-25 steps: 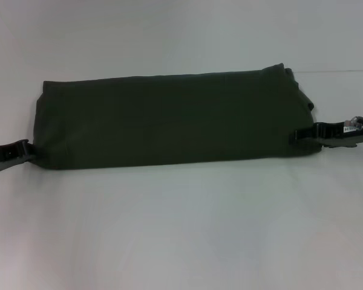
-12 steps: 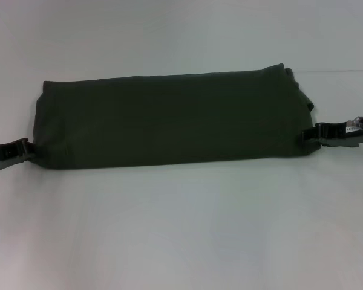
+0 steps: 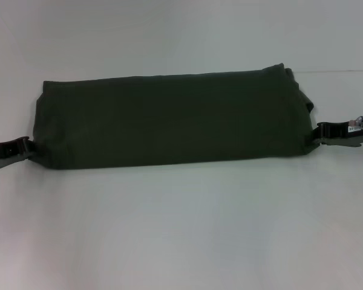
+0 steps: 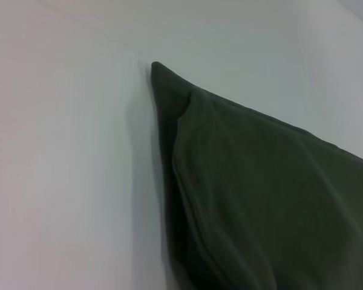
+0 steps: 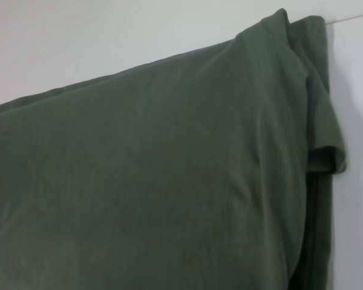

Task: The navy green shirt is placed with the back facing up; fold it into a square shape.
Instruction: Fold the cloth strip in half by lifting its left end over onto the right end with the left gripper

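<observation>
A pale table carries the shirt; folded into a long band, it lies from 9 to 3 o'clock.

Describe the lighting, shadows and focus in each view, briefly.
Head view: soft, even light, the navy green shirt reads very dark with little fold detail, faint shadow along its near edge, both the left gripper and right gripper look slightly blurred. Left wrist view: a soft shadow borders the shirt's edge on the table. Right wrist view: brighter, cloth folds visible.
</observation>
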`<action>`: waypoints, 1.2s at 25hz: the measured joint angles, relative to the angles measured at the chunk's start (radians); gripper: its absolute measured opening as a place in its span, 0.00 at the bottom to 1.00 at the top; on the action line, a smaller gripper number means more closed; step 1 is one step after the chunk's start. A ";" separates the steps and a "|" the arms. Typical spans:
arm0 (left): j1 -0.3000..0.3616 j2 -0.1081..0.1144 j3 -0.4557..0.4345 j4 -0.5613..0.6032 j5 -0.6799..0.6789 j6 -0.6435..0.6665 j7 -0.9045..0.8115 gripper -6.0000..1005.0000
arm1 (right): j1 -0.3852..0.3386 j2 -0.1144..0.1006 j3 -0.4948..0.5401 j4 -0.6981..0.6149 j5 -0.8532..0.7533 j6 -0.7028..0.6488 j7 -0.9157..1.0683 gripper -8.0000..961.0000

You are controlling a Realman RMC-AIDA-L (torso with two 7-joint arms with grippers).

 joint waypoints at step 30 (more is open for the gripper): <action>0.066 0.088 -0.004 0.096 0.091 0.463 -0.176 0.03 | -0.217 0.014 0.122 -0.264 0.060 -0.456 -0.055 0.06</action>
